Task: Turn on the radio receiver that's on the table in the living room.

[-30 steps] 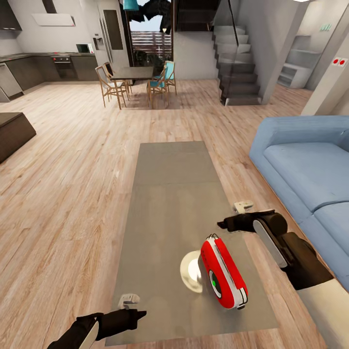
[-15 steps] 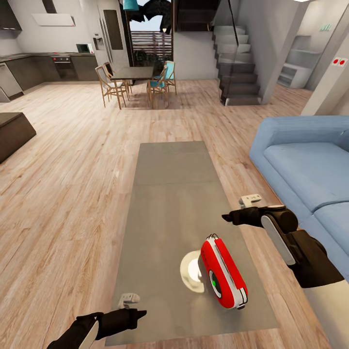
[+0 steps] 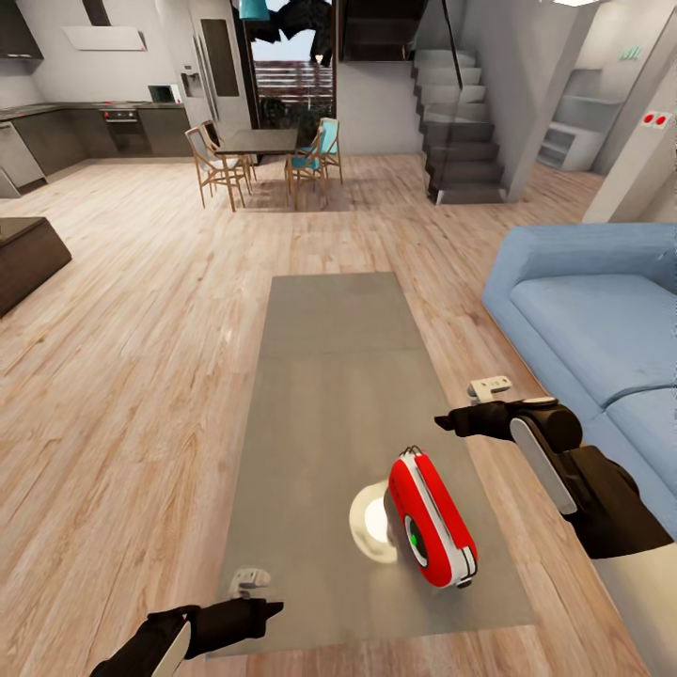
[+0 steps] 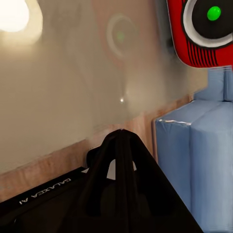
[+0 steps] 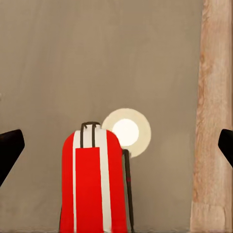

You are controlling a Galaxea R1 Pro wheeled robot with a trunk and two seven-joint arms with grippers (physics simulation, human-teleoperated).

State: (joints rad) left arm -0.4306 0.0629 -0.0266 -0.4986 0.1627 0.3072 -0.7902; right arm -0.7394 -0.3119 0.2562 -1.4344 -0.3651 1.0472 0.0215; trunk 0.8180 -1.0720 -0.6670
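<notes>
The red radio receiver (image 3: 432, 531) with white stripes and a green-centred dial stands on edge at the near right of the long grey table (image 3: 329, 376). My right gripper (image 3: 456, 420) hovers over the table's right edge, just beyond the radio. In the right wrist view the gripper (image 5: 118, 143) is open, its fingertips (image 5: 9, 145) wide apart at the frame's sides, the radio (image 5: 94, 179) below between them. My left gripper (image 3: 259, 611) sits at the table's near left corner; its fingers (image 4: 121, 145) meet at a point, shut on nothing. The dial side of the radio (image 4: 206, 29) shows close by, ahead and to the right of it.
A lamp's pale round reflection shows in the tabletop, left of the radio in the head view. The blue sofa (image 3: 592, 320) runs close along the table's right. Wood floor lies to the left. The dining table with chairs (image 3: 259, 141) and the stairs (image 3: 461, 141) are far ahead.
My right arm has drawn a little to the right and farther back from the radio. The left arm and the radio have stayed put.
</notes>
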